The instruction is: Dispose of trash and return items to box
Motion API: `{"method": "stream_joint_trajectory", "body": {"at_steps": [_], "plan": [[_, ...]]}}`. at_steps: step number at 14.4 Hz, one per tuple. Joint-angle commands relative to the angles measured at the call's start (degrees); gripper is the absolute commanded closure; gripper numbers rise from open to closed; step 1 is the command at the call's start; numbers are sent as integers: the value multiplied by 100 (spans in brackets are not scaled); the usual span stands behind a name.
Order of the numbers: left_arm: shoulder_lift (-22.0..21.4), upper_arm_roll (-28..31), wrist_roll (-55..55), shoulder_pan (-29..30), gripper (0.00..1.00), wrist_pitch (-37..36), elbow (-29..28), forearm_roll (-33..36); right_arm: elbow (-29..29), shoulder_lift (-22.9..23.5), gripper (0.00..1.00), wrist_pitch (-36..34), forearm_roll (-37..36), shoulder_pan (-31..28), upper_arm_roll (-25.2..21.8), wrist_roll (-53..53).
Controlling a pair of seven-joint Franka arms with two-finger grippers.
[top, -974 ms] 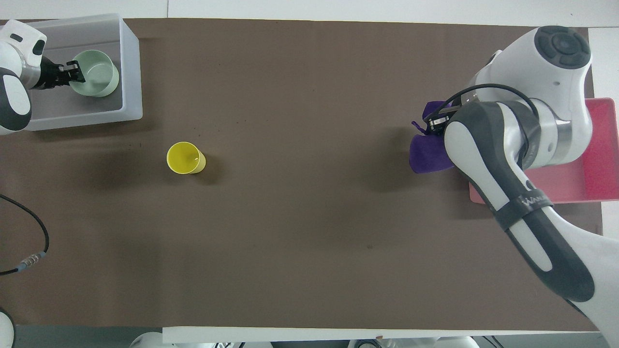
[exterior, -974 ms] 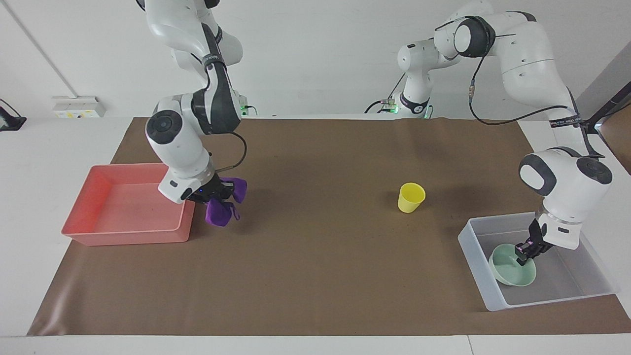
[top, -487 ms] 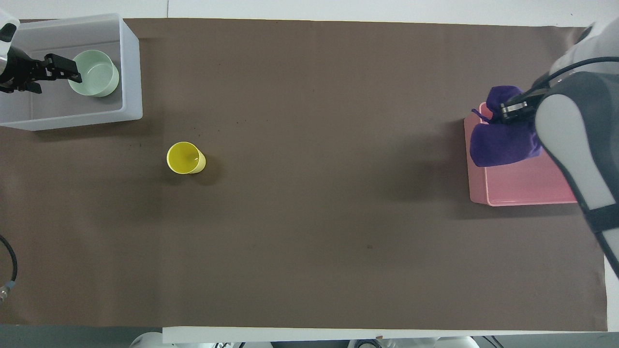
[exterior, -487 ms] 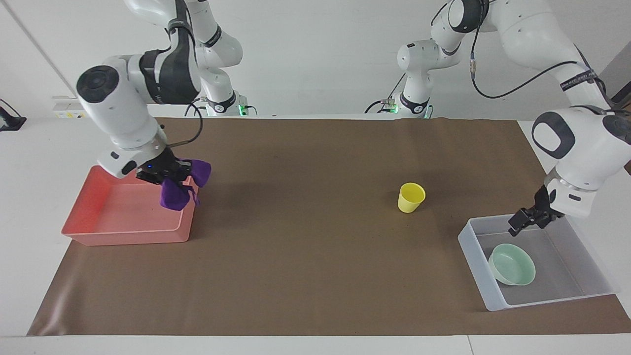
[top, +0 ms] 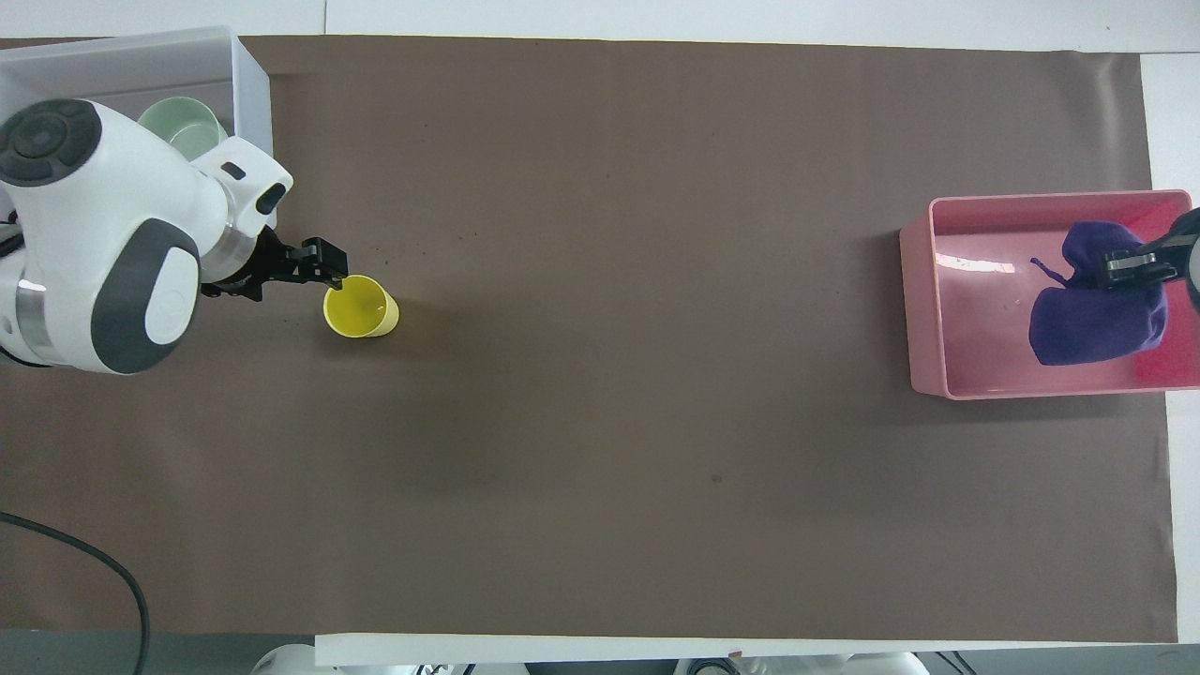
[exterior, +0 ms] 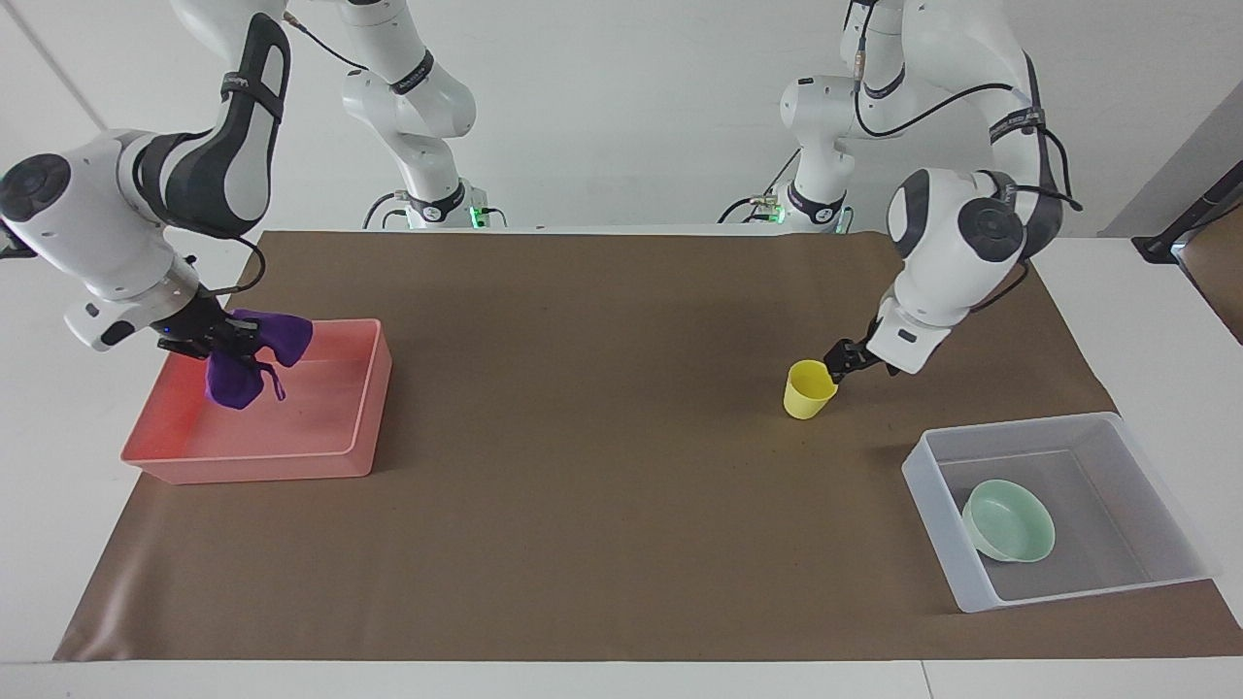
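My right gripper [exterior: 221,340] is shut on the purple cloth [exterior: 236,374] and holds it over the pink tray [exterior: 374,388]; the cloth hangs down between the tray's walls. In the overhead view the cloth [top: 1097,314] hangs under the right gripper [top: 1130,266], over the pink tray [top: 923,309]. The yellow cup [exterior: 809,388] stands upright on the mat. My left gripper [exterior: 843,360] is open at the cup's rim, on the side toward the robots. It also shows beside the cup [top: 358,307] in the overhead view [top: 328,267]. The mint-green bowl [exterior: 1010,521] lies in the translucent box [exterior: 932,485].
A brown mat [exterior: 602,466] covers the table. In the overhead view the left arm's wrist covers part of the bowl [top: 178,122] and the box [top: 251,84]. Both trays stand at opposite ends of the mat.
The left gripper let go of the bowl in the box, rose and moved over to the yellow cup. The right gripper carried the purple cloth from beside the pink tray to over it.
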Motion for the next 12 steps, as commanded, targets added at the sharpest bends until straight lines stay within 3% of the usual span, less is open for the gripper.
{"method": "stream_joint_trajectory", "body": {"at_steps": [1, 3, 4, 5, 6, 7, 9, 12], "plan": [[-454, 95, -50, -66, 0, 464, -733, 15, -683, -215, 90, 657, -36, 23, 69, -19], [-472, 86, -23, -74, 1, 797, -1032, 15, -807, -145, 80, 826, -36, 50, 77, -11], [-481, 86, -32, -74, 10, 1077, -1225, 15, -799, -144, 56, 817, -36, 58, 95, -2], [-489, 95, -49, -74, 52, 1280, -1323, 15, -755, -127, 43, 800, -27, 58, 104, -11], [-490, 95, -32, -31, 80, 1335, -1324, 15, -729, -118, 34, 765, -18, 58, 130, 15], [-481, 95, -76, -4, 88, 1361, -1315, 7, -659, -118, 26, 739, -10, 67, 156, 42], [-455, 95, -85, 5, 100, 1388, -1262, 7, -457, -144, 20, 599, 43, 294, 157, 86], [-384, 86, -758, 13, 100, 969, -659, -46, 175, -127, 20, -243, 70, 777, 157, 813]]}}
